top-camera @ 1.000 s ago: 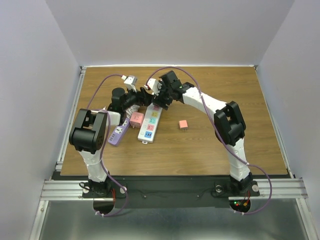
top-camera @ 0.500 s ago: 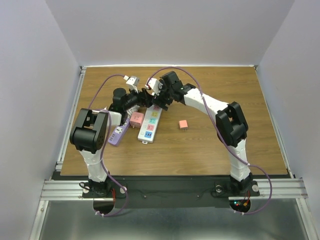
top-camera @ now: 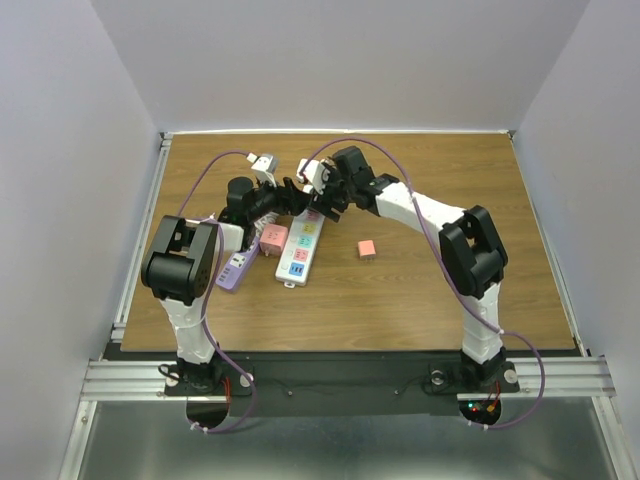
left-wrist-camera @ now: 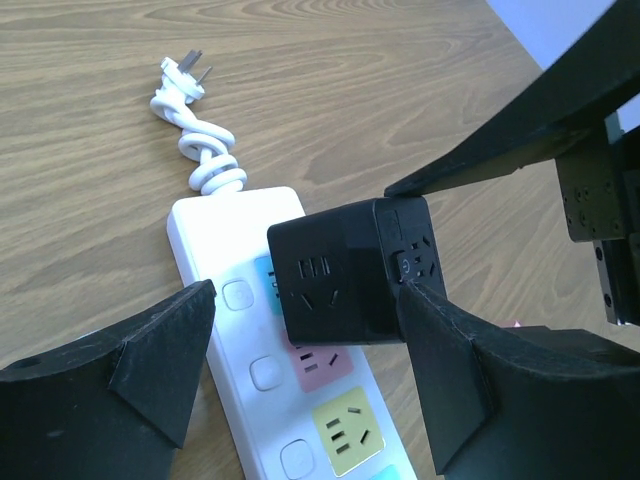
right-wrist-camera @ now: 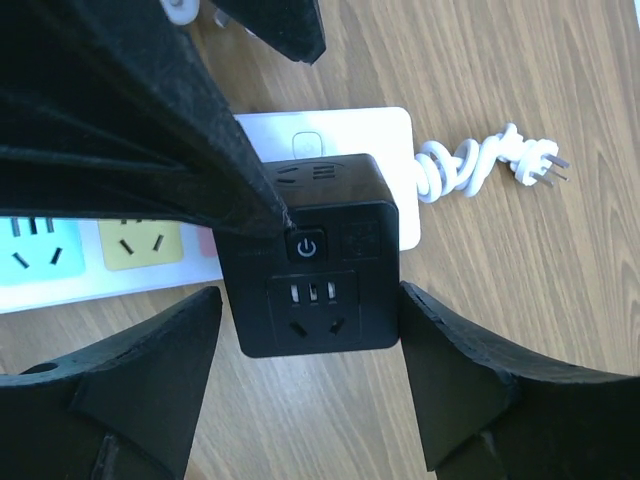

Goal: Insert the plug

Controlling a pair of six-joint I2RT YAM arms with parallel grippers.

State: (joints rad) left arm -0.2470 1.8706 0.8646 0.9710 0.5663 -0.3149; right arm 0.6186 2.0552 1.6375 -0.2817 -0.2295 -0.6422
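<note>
A black cube plug (left-wrist-camera: 350, 270) sits on the top end of the white power strip (left-wrist-camera: 290, 410), over its first socket. My left gripper (left-wrist-camera: 305, 300) is open; its right finger (left-wrist-camera: 450, 350) touches the cube's side and its left finger stands well off. My right gripper (right-wrist-camera: 310, 300) is open, its fingertips (right-wrist-camera: 205, 305) at either side of the cube's power-button face (right-wrist-camera: 310, 255). In the top view both grippers, left (top-camera: 290, 195) and right (top-camera: 318, 200), meet over the strip's far end (top-camera: 298, 250) and hide the cube.
The strip's coiled white cord and plug (left-wrist-camera: 185, 80) lie just beyond it. A pink cube (top-camera: 271, 239) and a purple strip (top-camera: 232, 270) lie left of the white strip. A small pink block (top-camera: 367, 248) lies to its right.
The right arm's wrist and elbow have shifted a little to the right. The left arm and the strip have stayed put.
</note>
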